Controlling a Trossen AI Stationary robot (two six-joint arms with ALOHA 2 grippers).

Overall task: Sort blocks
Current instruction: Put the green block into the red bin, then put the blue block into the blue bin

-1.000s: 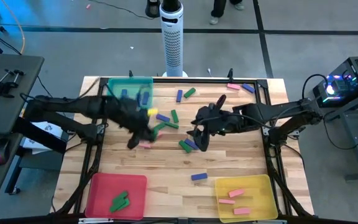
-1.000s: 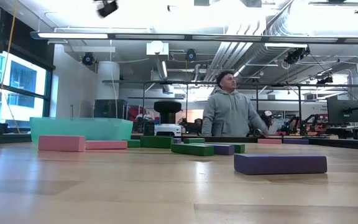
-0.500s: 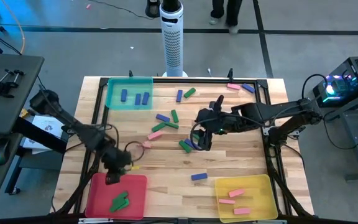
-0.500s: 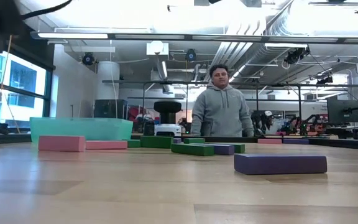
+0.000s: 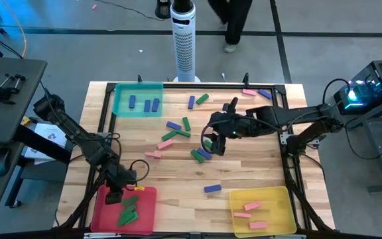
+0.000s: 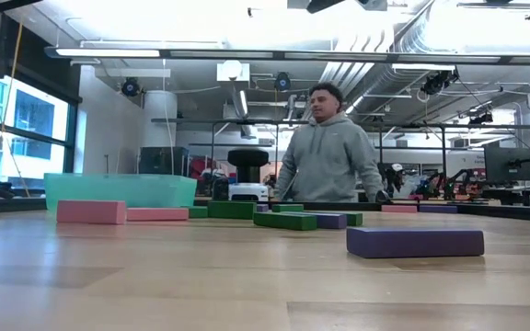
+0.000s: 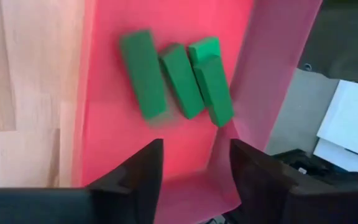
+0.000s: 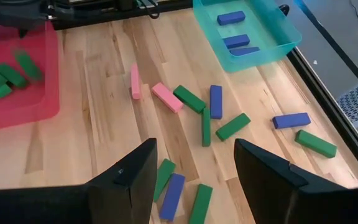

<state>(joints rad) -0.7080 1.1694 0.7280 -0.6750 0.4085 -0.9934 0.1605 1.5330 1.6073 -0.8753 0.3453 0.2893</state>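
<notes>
Since the earlier frame, the left gripper has been carried from the table's middle to above the red tray, and a third green block now lies there beside two others. Its jaws are seen parted and empty. Farther from the red tray, the right gripper is held open, nothing gripped, over scattered blocks. Beyond lie the teal tray with blue blocks and the yellow tray with pink ones. A person is seen behind the table.
</notes>
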